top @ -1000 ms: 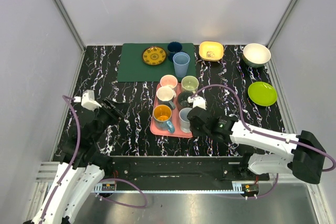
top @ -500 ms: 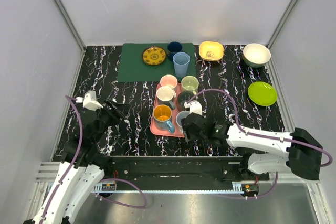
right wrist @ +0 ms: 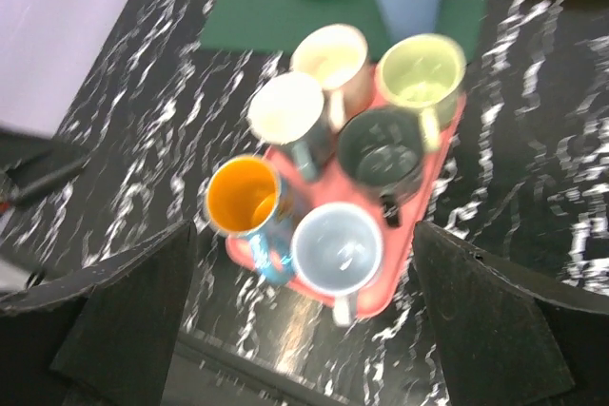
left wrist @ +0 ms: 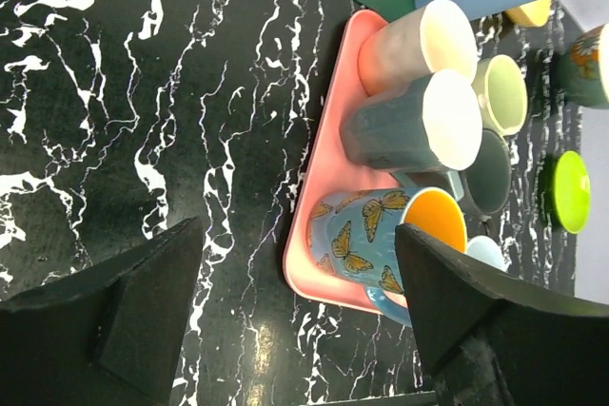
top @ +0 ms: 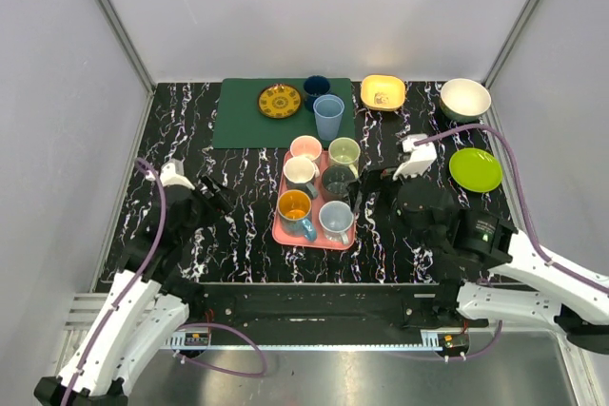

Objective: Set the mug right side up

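The pale blue-grey mug (top: 336,220) (right wrist: 338,246) stands upright, mouth up, at the front right corner of the pink tray (top: 285,232) (right wrist: 447,149). Its handle points toward the near table edge. My right gripper (top: 371,187) (right wrist: 304,330) hangs open high above the tray, a little right of that mug, with nothing between its fingers. To the left of the tray my left gripper (top: 211,195) (left wrist: 295,330) is open and empty, low over the black marbled table. A butterfly mug (left wrist: 366,240) (top: 294,206) with an orange inside stands upright at the tray's front left.
The tray also holds pink (top: 305,147), light green (top: 343,151), white-rimmed grey (top: 300,171) and dark grey (top: 338,181) mugs. Behind lie a green mat (top: 238,121) with a yellow plate (top: 279,101), a blue tumbler (top: 328,116), a yellow bowl (top: 383,92), a white bowl (top: 464,99) and a green plate (top: 475,169).
My right gripper opened, let go of the pale blue-grey mug and drew back up and to the right. The mug stays upright on the tray. My left gripper shifted slightly.
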You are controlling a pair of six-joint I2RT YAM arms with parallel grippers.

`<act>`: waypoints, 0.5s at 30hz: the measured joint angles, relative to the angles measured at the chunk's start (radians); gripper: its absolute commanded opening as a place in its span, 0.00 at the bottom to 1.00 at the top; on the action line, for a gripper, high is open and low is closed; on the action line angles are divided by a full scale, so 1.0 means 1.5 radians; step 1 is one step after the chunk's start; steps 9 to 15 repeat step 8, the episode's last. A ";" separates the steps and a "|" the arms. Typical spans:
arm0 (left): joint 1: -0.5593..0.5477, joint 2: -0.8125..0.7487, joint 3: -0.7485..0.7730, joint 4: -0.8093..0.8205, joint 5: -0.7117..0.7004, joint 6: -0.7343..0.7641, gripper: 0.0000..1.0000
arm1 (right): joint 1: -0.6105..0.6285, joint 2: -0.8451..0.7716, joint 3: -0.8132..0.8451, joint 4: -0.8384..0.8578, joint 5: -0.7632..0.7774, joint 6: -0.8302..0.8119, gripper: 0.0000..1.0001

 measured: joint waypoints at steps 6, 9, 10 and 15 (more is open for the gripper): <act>0.000 0.063 0.035 -0.010 -0.001 0.022 0.78 | -0.064 0.025 0.000 -0.031 0.086 -0.014 1.00; 0.000 0.063 0.036 -0.009 -0.001 0.030 0.82 | -0.083 0.026 -0.025 -0.035 0.089 -0.014 1.00; 0.000 0.063 0.036 -0.009 -0.001 0.030 0.82 | -0.083 0.026 -0.025 -0.035 0.089 -0.014 1.00; 0.000 0.063 0.036 -0.009 -0.001 0.030 0.82 | -0.083 0.026 -0.025 -0.035 0.089 -0.014 1.00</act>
